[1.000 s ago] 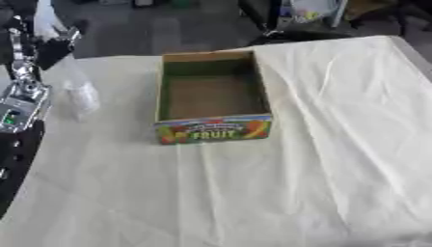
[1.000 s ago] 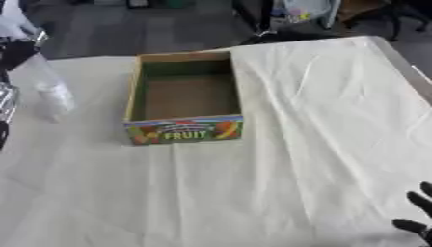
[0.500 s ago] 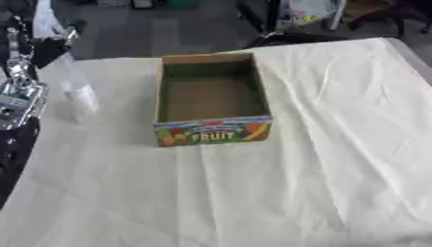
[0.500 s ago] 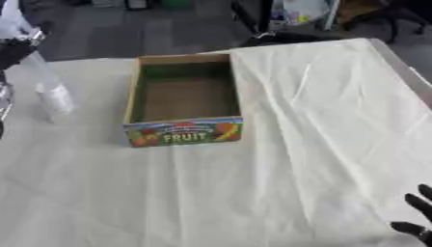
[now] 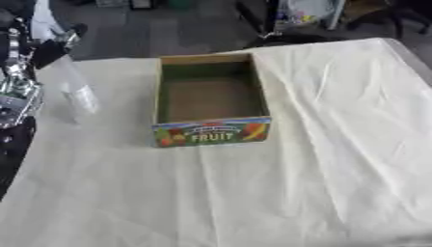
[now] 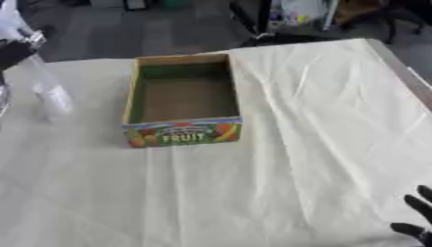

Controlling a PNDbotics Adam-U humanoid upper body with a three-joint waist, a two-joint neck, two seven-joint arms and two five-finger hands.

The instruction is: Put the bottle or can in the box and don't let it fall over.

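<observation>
Left hand point(image 5: 21, 72) shows at the left edge of the left eye view, a black and silver assembly standing just beside a clear bottle point(image 5: 80, 99). Whether its fingers are spread or curled cannot be told, as the parts blur together there. Dark parts of it also show at the upper left corner of the right eye view.

Right hand point(image 6: 418, 219) shows only in the right eye view, at the lower right corner: dark fingertips pointing upward, held apart from one another and touching nothing, so the fingers are relaxed and straight.

Bottle: clear, standing upright on the cloth at the left side of the tabletop point(image 5: 337, 144). It is outside the box point(image 5: 211, 99), to the box's left, with a strip of bare cloth between the two. Whether the left hand touches it cannot be told.

Box: an open cardboard tray with green inner walls and a brown floor, resting flat near the far middle of the tabletop. Its near wall carries a coloured fruit picture and the word FRUIT. Nothing lies inside it.

Tabletop: covered by a cream cloth with shallow creases running from the box toward the near edge.

Beyond the far edge, dark floor and a black chair base point(image 5: 278, 36) are visible.
</observation>
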